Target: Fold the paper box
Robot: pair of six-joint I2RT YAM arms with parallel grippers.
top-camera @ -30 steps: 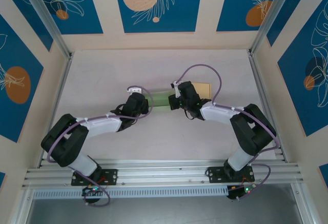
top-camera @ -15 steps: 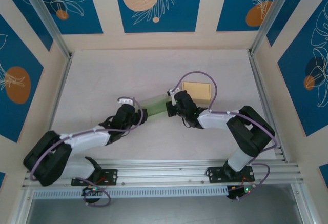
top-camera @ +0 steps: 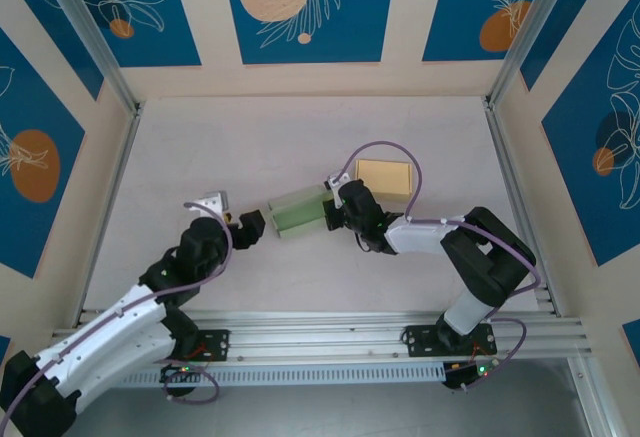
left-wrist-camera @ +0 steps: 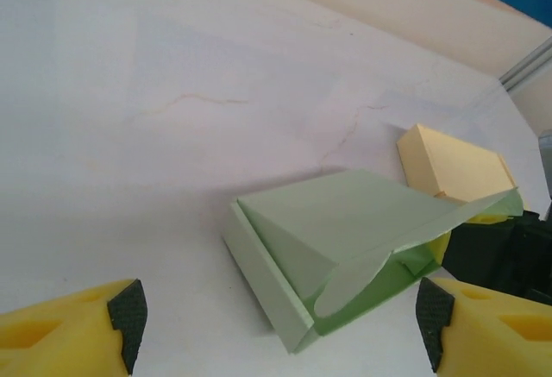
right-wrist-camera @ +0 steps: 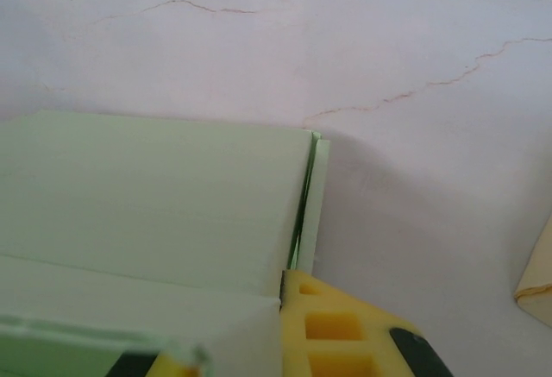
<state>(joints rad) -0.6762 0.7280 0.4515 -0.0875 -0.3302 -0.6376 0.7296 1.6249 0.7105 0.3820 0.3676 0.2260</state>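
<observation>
Pale-green paper box (top-camera: 298, 214) at ctr of white tabletop (top-camera: 200, 147): right gripper (top-camera: 333, 213) on it, left gripper (top-camera: 250, 225) off.
We see right jaws pinched on box's right end; left jaws spread wide, adj. to its left end, no contact. Small tan cardboard box (top-camera: 385, 175) lies nearby, behind right gripper.

Left hand (top-camera: 245, 223) splayed, right hand (top-camera: 330, 215) pinched.
</observation>
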